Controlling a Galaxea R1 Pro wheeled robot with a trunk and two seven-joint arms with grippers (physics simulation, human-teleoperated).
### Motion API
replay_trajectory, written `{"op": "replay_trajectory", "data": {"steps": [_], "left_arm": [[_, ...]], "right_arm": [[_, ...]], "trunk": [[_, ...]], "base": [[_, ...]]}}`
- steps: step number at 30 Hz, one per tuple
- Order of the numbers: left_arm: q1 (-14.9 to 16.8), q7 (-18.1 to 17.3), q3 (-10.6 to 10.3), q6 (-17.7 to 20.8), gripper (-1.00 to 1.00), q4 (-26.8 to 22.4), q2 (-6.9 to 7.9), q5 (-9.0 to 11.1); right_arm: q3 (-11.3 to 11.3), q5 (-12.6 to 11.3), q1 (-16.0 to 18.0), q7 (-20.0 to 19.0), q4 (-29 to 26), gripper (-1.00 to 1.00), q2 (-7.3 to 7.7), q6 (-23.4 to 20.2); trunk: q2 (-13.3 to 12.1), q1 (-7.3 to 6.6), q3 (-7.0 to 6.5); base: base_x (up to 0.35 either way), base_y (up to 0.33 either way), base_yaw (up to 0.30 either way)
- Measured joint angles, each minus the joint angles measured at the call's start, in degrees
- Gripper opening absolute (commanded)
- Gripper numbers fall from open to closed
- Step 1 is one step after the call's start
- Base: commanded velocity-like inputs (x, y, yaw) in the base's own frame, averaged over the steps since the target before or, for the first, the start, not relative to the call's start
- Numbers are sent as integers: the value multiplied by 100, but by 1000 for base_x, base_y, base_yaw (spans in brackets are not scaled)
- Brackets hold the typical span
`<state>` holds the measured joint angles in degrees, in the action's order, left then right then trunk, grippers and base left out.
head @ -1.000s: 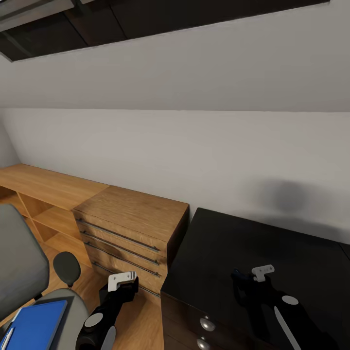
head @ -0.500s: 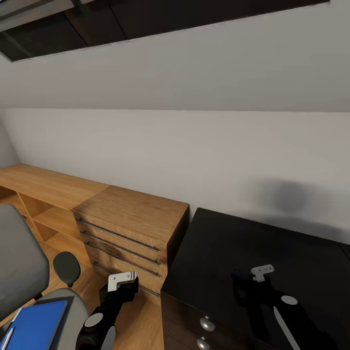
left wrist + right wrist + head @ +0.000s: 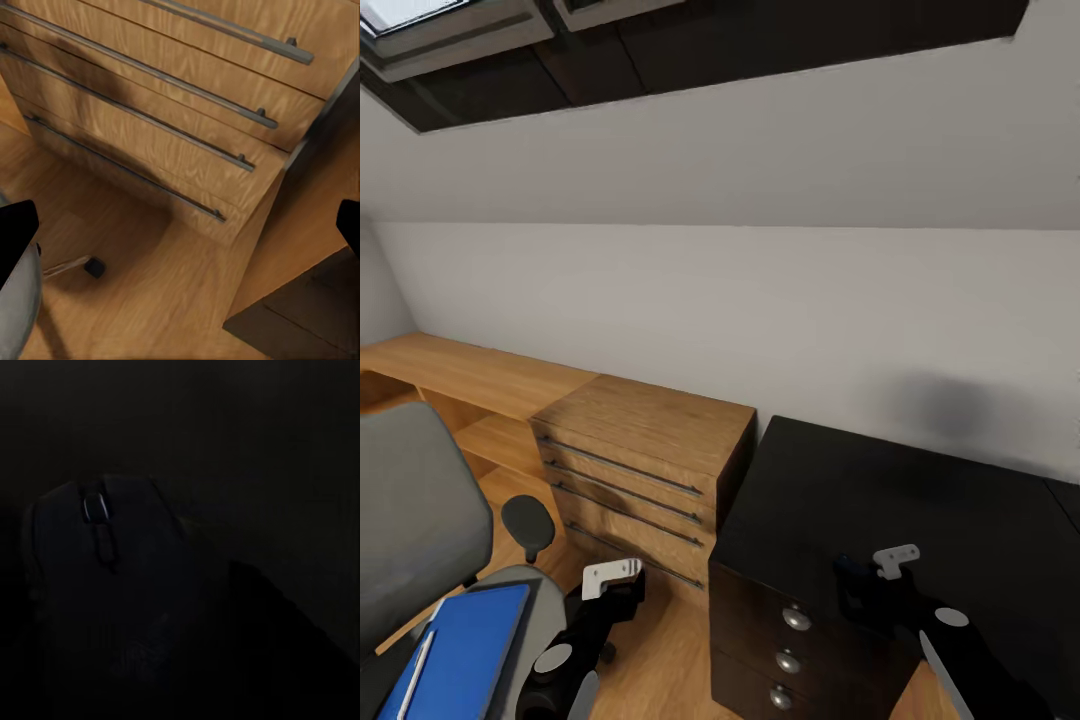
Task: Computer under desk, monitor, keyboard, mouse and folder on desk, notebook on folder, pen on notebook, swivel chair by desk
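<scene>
Your view has pulled back; your right gripper (image 3: 852, 578) holds the mouse (image 3: 101, 555) above the surface (image 3: 920, 500); left gripper (image 3: 600, 590) gapes empty.

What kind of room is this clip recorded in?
Probably an attic bedroom or home office: a skylight set in a sloped ceiling, a glossy black desk with knobbed drawers, a light wooden dresser and a grey swivel chair carrying a blue folder.
</scene>
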<state>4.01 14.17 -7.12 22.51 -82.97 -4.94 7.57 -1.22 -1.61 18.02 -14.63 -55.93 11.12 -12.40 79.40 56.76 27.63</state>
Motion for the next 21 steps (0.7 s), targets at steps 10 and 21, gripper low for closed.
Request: {"op": "replay_trajectory", "data": {"steps": [10, 21], "left_arm": [[0, 0, -7, 5, 100, 3, 0, 1], [0, 0, -8, 5, 100, -1, 0, 0]], "right_arm": [[-6, 27, -3, 58, 3, -100, -102, -19], [-221, 19, -5, 1709, -254, -100, -949, -29]], "trunk": [[-239, -134, -106], [-681, -375, -304]], "base": [[-24, 13, 0], [0, 0, 0]]}}
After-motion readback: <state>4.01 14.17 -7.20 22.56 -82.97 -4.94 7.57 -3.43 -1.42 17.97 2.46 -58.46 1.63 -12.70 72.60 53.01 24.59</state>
